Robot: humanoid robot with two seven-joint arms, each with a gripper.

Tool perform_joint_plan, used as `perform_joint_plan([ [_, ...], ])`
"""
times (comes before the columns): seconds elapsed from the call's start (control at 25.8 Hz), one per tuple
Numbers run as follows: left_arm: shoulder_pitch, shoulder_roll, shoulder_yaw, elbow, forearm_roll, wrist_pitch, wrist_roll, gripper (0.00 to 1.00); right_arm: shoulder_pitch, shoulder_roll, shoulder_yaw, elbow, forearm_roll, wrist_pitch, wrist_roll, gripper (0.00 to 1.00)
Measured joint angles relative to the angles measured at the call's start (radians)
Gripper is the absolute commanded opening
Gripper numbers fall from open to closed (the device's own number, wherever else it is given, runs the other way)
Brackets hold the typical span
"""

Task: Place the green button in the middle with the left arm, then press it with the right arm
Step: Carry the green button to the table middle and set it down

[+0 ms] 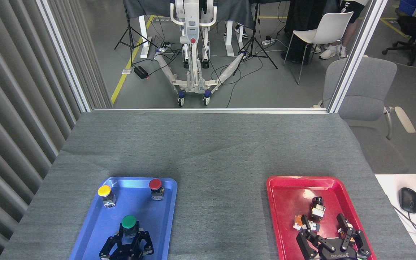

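The left hand (pixel 130 236) sits at the near end of the blue tray (pixel 164 216), its black fingers drawn in round the grey base of the green button (pixel 129 222); it looks to be gripping the button, whose green cap stands upright just beyond the fingers. The button is inside the tray, not yet on the bare grey bench (pixel 219 202) between the two trays. The yellow button (pixel 104 192) and red button (pixel 155 186) stand at the tray's far end, well apart from the hand.

The right hand (pixel 325 231) hovers over the red tray (pixel 284 202) with fingers spread, holding nothing, beside a few small parts (pixel 314 213).

By my reading, only the grasp is in hand; carrying to the middle, releasing and pressing are left.

White lettering on the right hand appears upside down; I take it for "ROBOTIQ", not sure.
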State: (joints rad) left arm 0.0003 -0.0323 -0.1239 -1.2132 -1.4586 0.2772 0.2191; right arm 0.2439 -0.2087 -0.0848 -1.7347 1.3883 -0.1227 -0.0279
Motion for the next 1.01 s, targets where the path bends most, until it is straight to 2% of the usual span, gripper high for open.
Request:
perform_joint_plan([
  [0.23, -0.002, 0.038, -0.01, -0.069, -0.011, -0.157, 0.037, 0.06, 0.0, 0.001, 0.0, 0.001, 0.0, 0.0, 0.0, 1.0],
  [0.43, -0.096, 0.07, -0.129, -0.088, -0.059, -0.356, 0.067, 0.06, 0.0, 0.001, 0.0, 0.001, 0.0, 0.0, -0.002, 1.0],
  [0.54, -0.194, 0.061, -0.233, -0.017, -0.08, -0.414, 0.057, 0.05, 0.0, 0.0, 0.0, 0.001, 0.0, 0.001, -0.005, 1.0],
  [0.66, -0.277, 0.024, -0.297, 0.084, -0.086, -0.449, 0.018, 0.05, 0.0, 0.0, 0.0, 0.001, 0.001, 0.002, -0.002, 1.0],
  [0.85, -0.361, -0.044, -0.327, 0.253, -0.091, -0.468, -0.015, 0.05, 0.0, 0.0, 0.0, 0.001, 0.001, 0.002, 0.0, 1.0],
  [1.01, -0.38, -0.067, -0.33, 0.329, -0.09, -0.471, -0.021, 0.06, 0.0, 0.001, 0.0, 0.001, 0.002, 0.002, 0.0, 0.99],
])
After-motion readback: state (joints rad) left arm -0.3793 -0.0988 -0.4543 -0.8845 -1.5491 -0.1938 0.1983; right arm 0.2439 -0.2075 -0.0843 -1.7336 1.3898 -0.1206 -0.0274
